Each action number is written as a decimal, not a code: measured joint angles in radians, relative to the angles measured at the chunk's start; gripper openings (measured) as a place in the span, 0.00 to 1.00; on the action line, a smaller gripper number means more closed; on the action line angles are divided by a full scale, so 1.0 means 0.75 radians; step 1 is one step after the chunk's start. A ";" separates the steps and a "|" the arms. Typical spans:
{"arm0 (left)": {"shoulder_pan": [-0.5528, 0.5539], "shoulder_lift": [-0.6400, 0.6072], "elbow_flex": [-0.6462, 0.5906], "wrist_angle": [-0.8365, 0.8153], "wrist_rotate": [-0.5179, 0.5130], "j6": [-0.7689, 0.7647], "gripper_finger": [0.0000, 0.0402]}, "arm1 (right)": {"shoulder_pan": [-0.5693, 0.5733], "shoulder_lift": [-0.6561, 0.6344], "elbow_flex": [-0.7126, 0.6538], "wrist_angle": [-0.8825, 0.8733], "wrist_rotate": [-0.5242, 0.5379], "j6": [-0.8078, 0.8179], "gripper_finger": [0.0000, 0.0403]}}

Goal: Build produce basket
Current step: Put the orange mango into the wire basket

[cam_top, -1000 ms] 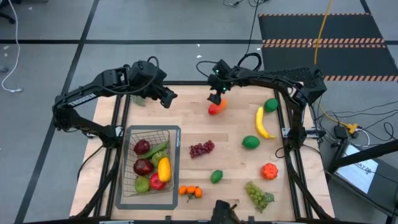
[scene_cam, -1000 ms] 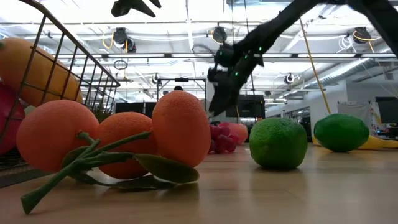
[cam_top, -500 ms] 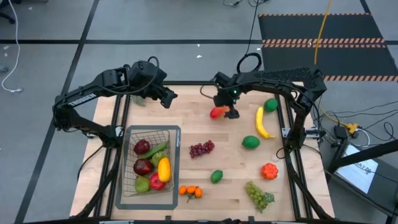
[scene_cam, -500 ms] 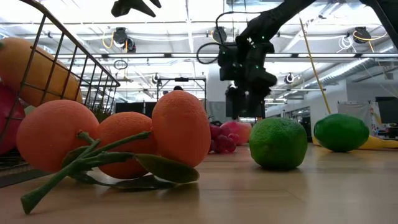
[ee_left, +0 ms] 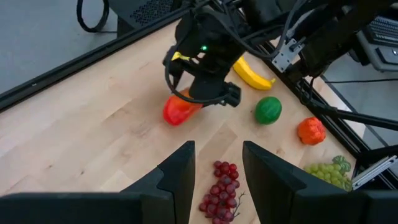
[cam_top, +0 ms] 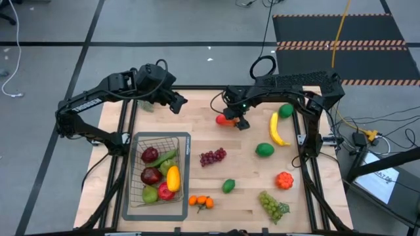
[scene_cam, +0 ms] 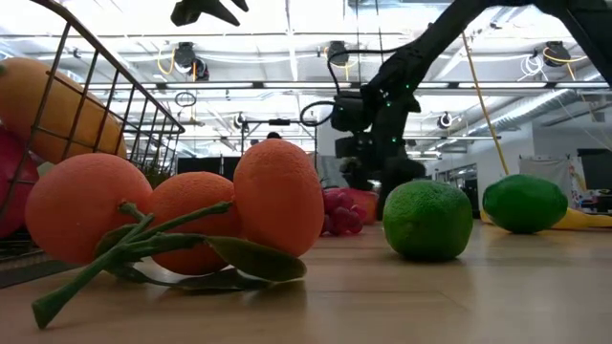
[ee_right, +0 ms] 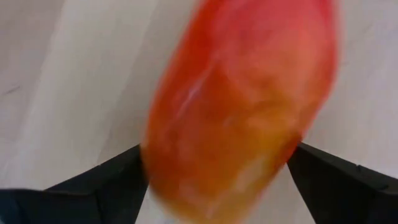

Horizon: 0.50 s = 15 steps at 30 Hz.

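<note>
**Q:** High view first: where is the right pincer (cam_top: 231,119)?

**A:** Down at the far middle of the worktop (cam_top: 249,183), over a red-orange mango (cam_top: 225,120). In the right wrist view that mango (ee_right: 242,106) fills the space between the two dark fingers (ee_right: 93,186), which stand wide apart on either side of it; whether they touch it, I cannot tell.

**Q:** And the left pincer (cam_top: 178,103)?

**A:** It hangs above the far left of the worktop, carrying nothing. Its fingers (ee_left: 180,180) are parted with a narrow gap.

**Q:** Where is the basket (cam_top: 157,174)?

**A:** Near the front left, on a grey mat (cam_top: 188,141), already holding apples, a pear, a cucumber and a yellow mango. Purple grapes (cam_top: 212,157), limes, a banana (cam_top: 277,130), oranges (cam_top: 201,202) and green grapes (cam_top: 270,204) lie loose on the wood.
</note>
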 joint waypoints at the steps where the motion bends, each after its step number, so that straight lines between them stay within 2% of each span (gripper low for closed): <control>1: 0.000 0.000 0.000 0.001 0.000 -0.007 0.33 | 0.006 0.001 0.000 0.020 0.004 0.011 0.85; 9: -0.001 0.000 0.000 0.018 0.011 -0.008 0.33 | 0.057 -0.007 0.003 0.157 0.016 0.186 0.67; 15: -0.004 -0.003 0.000 0.015 0.081 0.022 0.33 | 0.116 -0.083 0.003 0.208 0.022 0.384 0.64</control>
